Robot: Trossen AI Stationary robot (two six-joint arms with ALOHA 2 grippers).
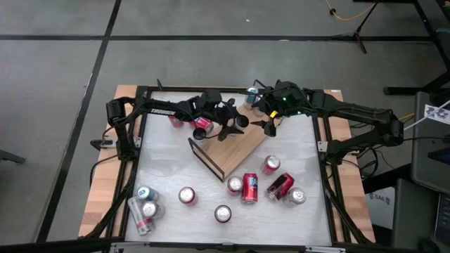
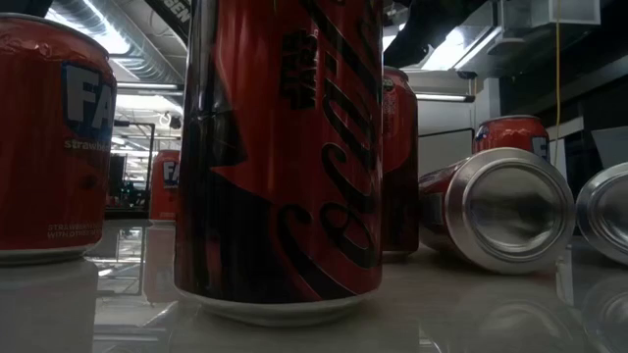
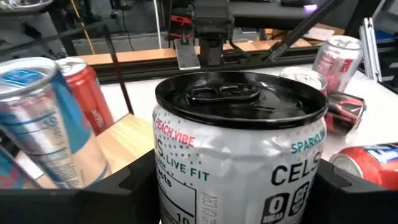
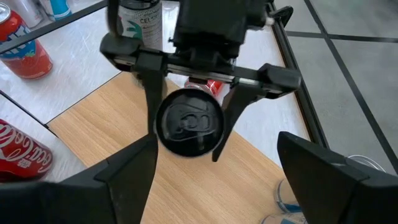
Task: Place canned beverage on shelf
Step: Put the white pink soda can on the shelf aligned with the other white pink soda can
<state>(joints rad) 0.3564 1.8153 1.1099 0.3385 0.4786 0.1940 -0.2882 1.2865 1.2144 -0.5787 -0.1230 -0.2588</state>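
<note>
Grey concrete floor surrounds the black-framed white table (image 1: 169,169), where the light-wood shelf (image 1: 235,149) lies angled near the middle. Toward the near left corner a silver-and-blue can (image 1: 143,193) stands beside two more cans (image 1: 144,212), one of them lying down, with two red-rimmed cans upright further along (image 1: 186,195) and (image 1: 223,213). Over the middle of the shelf the left gripper (image 4: 186,121) grasps a white Celsius can (image 3: 239,162) with a black lid, its fingers (image 4: 149,93) pressed to either side of the can, which stands over the shelf's wood; whether its base touches the board cannot be told. A red can (image 1: 202,126) lies just beside that gripper. Past the shelf's near edge sit several red cola cans, one upright (image 1: 251,187) and one on its side (image 1: 280,187), with silver-topped cans around them. The right gripper (image 1: 269,126) hangs over the shelf's far right corner, fingers spread apart and empty, looking down on the held can. All cans appear sealed.
</note>
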